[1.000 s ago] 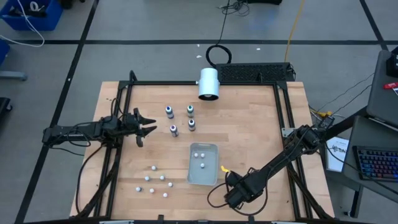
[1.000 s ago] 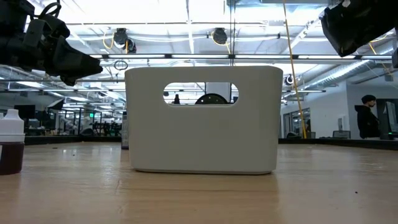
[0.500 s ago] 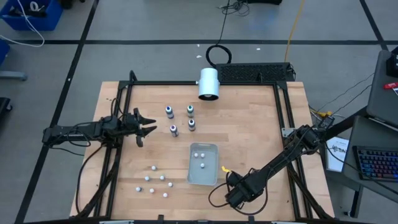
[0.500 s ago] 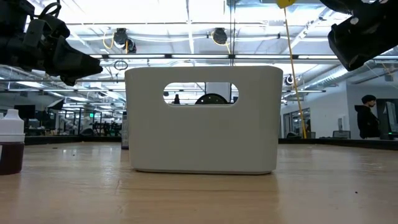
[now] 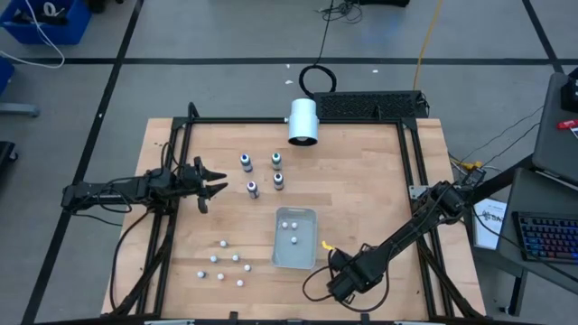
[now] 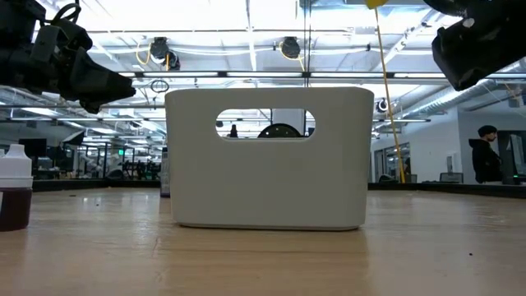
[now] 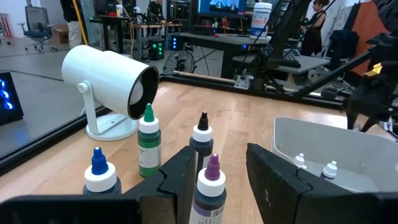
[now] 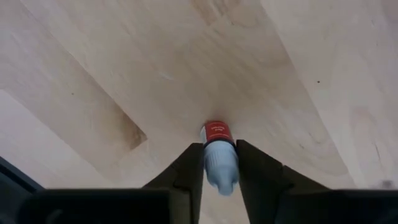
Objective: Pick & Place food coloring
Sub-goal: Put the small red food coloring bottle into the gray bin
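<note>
Four food coloring bottles stand upright on their bases in a cluster: blue cap (image 5: pixel 246 162), green cap (image 5: pixel 276 161), dark cap (image 5: pixel 278 181), purple cap (image 5: pixel 253 190). My left gripper (image 5: pixel 215 185) hovers open and level just left of them; in the left wrist view (image 7: pixel 221 152) the purple-capped bottle (image 7: pixel 210 190) stands ahead, between the finger lines, untouched. My right gripper (image 5: pixel 343 280) is near the table's near edge, right of the tray, shut on a small red-labelled bottle (image 8: pixel 217 134). My right gripper pinches the red-labelled bottle by its pale cap end (image 8: pixel 221 165) between the two fingers (image 8: pixel 189 171), coming from above and pointing down. The bottle body hangs below the fingers, toward the wood. The gripper (image 6: pixel 477 49) sits a little above the table top.
A white tray (image 5: pixel 280 257) stands mid-table, seen end-on in the low view (image 6: pixel 267 181), with small white-capped items (image 7: pixel 300 160) inside. Several small white pieces (image 5: pixel 224 244) lie left of it. A large white cylinder (image 5: pixel 302 122) sits at the far edge. A white-capped bottle (image 6: pixel 15 193) stands near the low camera.
My right gripper, still shut on the red-labelled bottle, has sunk a little. The left arm and the four standing bottles have kept still.
</note>
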{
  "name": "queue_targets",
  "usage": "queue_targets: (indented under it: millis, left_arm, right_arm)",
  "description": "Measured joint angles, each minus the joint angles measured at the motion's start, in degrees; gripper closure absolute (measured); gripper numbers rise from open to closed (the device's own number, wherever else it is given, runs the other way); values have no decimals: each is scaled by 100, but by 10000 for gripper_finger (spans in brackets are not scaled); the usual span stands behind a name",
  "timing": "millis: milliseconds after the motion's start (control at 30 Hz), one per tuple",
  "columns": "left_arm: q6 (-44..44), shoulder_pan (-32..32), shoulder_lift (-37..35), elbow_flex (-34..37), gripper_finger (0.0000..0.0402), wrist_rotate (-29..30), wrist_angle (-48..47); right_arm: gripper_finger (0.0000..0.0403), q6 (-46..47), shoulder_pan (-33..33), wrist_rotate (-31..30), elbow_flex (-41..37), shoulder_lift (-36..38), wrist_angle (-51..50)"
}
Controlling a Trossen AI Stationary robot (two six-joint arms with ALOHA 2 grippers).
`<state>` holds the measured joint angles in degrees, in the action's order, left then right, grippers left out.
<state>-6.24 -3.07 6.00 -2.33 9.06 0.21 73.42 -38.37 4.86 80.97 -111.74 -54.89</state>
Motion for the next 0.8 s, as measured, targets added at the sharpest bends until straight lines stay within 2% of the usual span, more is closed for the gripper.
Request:
queue_targets:
  millis: [67,233,433,533,633,800]
  left_arm:
    - [0,-2,-2,0,254,0,0]
    - [0,-2,-2,0,254,0,0]
    - [0,-2,-2,1,254,0,0]
    - [0,0,-1,1,254,1,0]
    - [0,-2,-2,1,254,0,0]
    - [0,0,-2,0,254,0,0]
  right_arm:
    - [354,-183,0,-81,2,6,78]
    - [354,-670,113,-445,2,152,193]
    - [354,-1463,483,-1058,2,891,196]
    - [354,-2008,793,-1479,4,1376,289]
    - [354,-2664,1212,-1580,103,1702,396]
    - [354,-3904,1885,-1542,897,1644,301]
